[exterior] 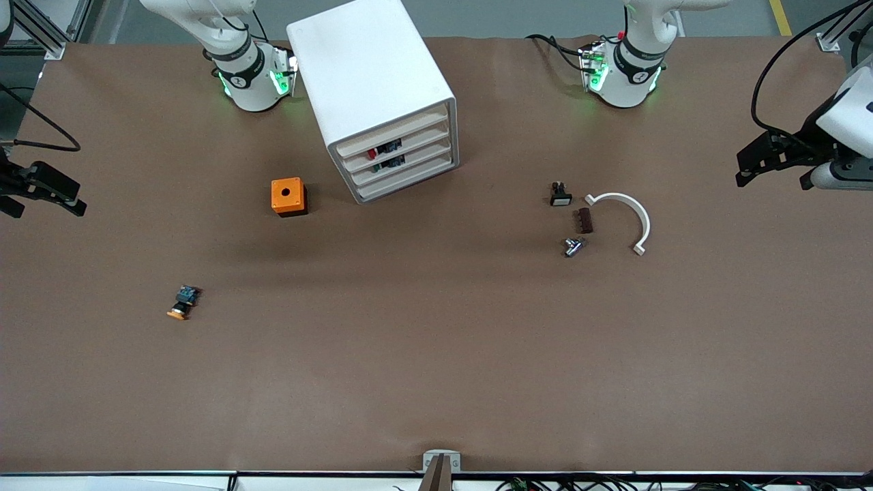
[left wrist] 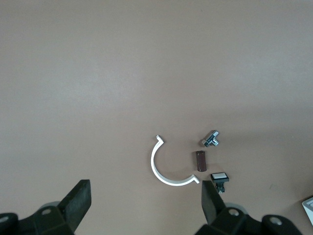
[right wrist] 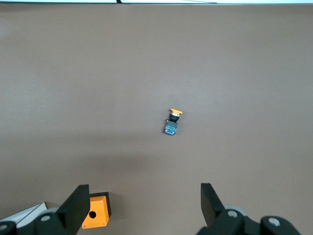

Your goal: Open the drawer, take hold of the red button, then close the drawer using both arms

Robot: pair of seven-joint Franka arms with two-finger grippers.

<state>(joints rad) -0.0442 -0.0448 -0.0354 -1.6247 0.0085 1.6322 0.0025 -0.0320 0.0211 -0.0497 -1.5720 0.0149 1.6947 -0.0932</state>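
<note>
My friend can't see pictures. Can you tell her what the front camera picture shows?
A white cabinet of four shut drawers stands on a brown table, a red button showing inside the second-highest drawer. Both arms wait at the table's ends, the left gripper and right gripper open and empty. Small parts lie scattered around.

No text, label, brand, number or sign can be read on anything in these three views.

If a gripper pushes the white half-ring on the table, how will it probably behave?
The white half-ring looks thin, so it is probably light and would slide or spin on the table rather than tip. It lies flat, so rolling seems unlikely. Its open ends might flex slightly under a squeeze.
</note>
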